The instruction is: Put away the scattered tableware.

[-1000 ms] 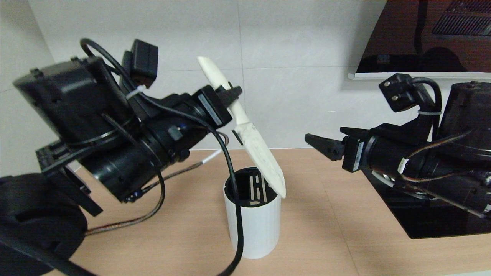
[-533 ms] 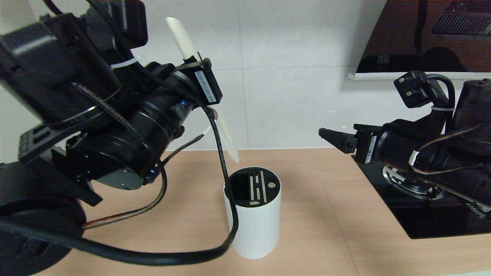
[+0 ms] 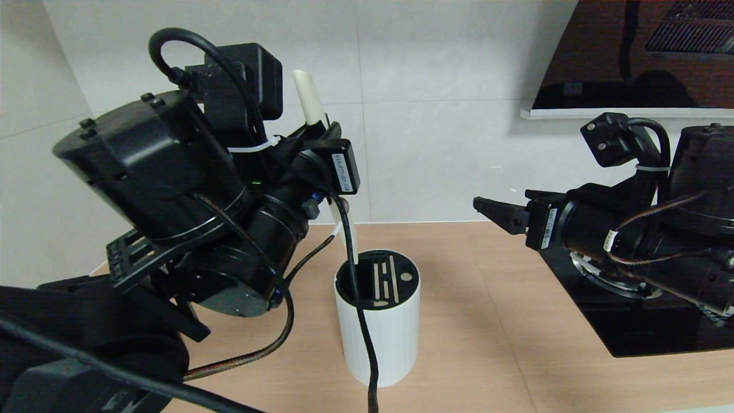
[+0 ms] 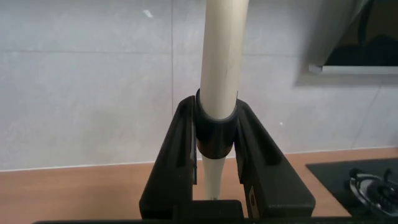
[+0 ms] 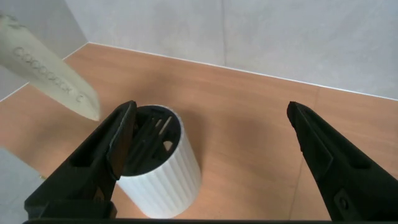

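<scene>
**Over the slotted holder: knife pinched, blade down**

Above the tabletop (image 3: 470, 344), the left end effector (image 4: 214, 124) pinches a white knife (image 3: 307, 97) by its handle, nearly upright. The blade tip is at the rim of the white ribbed holder (image 3: 381, 327); whether it is inside cannot be told. A black cable (image 3: 367, 344) hangs across the holder's front. The right end effector (image 5: 209, 112) hovers spread, beside the cooktop (image 3: 631, 327).

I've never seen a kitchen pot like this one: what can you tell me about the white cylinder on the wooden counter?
The white cylindrical holder looks like plastic, with fine vertical ribs down its side. Its black top insert has one large opening, several narrow slots and a small round hole. It stands upright on the light wooden counter. A cream-white knife points blade-down at its rim; whether they touch is unclear.
</scene>
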Tool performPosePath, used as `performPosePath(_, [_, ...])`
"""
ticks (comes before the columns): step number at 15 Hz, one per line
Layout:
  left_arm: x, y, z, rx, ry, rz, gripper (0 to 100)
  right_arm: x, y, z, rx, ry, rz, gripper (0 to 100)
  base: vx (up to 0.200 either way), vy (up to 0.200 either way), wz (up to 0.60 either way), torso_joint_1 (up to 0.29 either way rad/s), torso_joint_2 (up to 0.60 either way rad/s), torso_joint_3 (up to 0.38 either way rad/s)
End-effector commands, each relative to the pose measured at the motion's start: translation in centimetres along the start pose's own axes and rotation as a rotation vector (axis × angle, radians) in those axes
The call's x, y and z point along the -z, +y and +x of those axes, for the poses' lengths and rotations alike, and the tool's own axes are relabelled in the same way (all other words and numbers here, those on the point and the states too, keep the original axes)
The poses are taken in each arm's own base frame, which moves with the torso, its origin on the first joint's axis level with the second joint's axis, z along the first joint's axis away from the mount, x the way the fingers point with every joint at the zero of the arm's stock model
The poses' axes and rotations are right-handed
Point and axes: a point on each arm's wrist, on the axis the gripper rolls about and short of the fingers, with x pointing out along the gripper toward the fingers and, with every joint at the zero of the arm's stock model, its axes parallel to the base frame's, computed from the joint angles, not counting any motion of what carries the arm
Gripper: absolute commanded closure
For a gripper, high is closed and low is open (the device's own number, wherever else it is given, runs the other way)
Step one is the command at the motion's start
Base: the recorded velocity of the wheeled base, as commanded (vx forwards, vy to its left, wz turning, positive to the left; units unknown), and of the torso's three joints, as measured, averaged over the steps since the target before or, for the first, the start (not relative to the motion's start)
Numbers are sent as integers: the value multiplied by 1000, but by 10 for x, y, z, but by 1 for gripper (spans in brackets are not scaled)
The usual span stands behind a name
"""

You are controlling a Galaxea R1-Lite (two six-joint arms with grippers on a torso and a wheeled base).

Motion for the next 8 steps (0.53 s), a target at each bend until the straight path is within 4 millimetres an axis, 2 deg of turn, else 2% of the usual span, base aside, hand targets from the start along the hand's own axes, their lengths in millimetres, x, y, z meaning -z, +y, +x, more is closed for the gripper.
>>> performPosePath(1, [9,-3,2,3,23,-2,100,2,0,1,1,6,-1,0,0,0,0,0,0,0])
performPosePath(8, [39,-9,8,-17,113,34,100,4,0,1,2,15,-2,0,0,0,0,0,0,0])
